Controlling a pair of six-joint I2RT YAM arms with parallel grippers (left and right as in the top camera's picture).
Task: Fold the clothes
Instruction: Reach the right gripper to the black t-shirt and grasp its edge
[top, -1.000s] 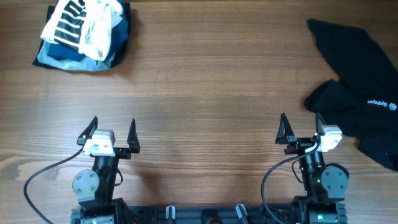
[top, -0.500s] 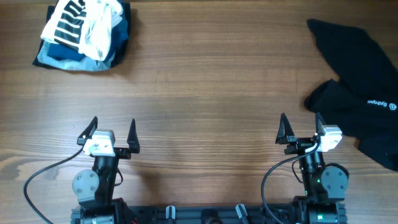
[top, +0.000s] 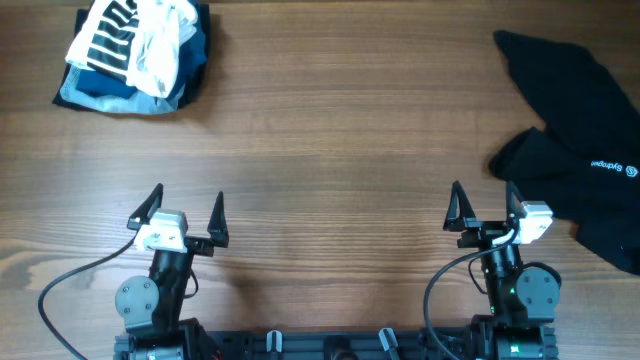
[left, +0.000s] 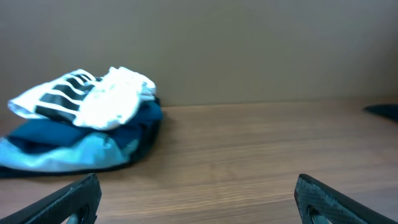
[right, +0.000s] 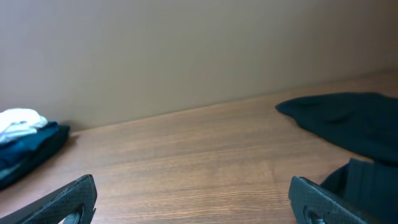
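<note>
left gripper (top: 189, 192) crept toward three o'clock, fingers spread empty like the right gripper (top: 483, 187), black garment (top: 570, 130) at two o'clock untouched.

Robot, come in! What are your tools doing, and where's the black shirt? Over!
Left tool open, empty. Right tool open, empty. Black shirt crumpled at far right, untouched. Nothing between right tool and shirt.

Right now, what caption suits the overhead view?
Left tool and right tool open and empty; shirt crumpled at right, pile of clothes far left.
</note>
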